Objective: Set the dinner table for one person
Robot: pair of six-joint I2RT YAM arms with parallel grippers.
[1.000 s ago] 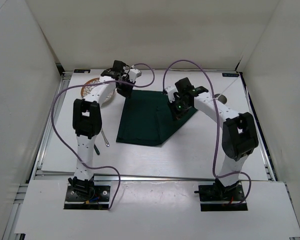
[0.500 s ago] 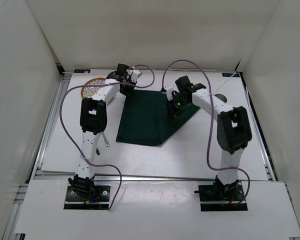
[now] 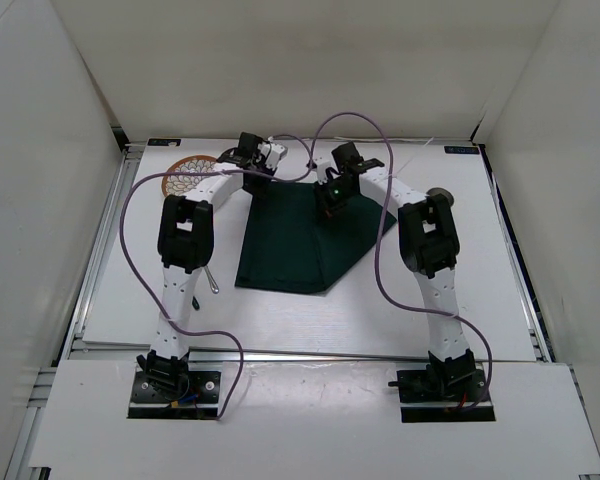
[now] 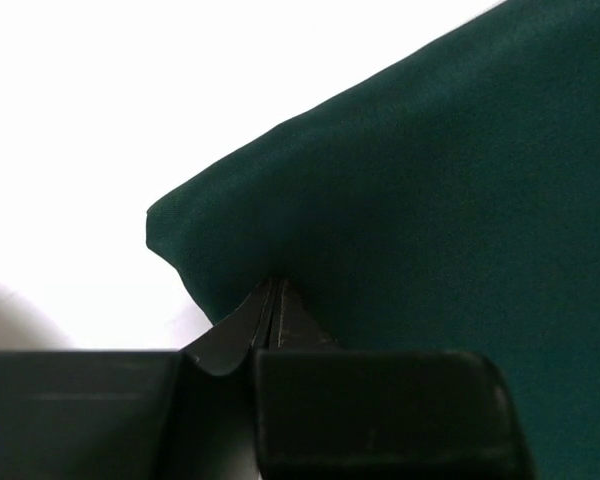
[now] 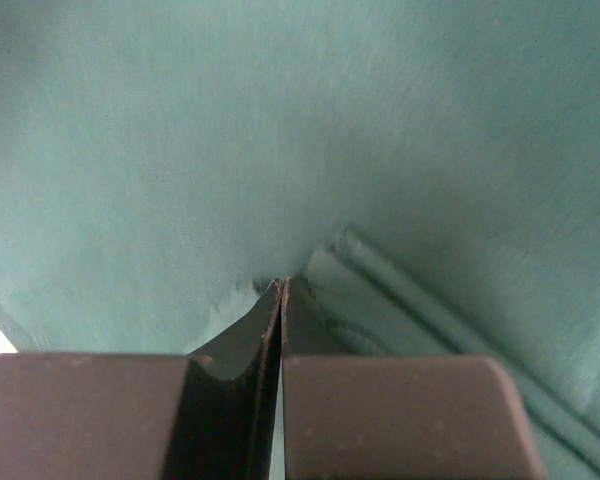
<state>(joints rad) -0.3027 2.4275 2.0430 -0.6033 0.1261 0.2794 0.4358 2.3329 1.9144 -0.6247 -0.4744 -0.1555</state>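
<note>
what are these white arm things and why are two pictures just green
These are two robot arms bolted to a white table. The wide picture comes from a camera above and behind them; the close-ups come from cameras on their wrists. On the table lie a dark green cloth, a patterned plate and a piece of cutlery. The left gripper is shut on the cloth near a corner; the right gripper is shut on a fold of it.
</note>
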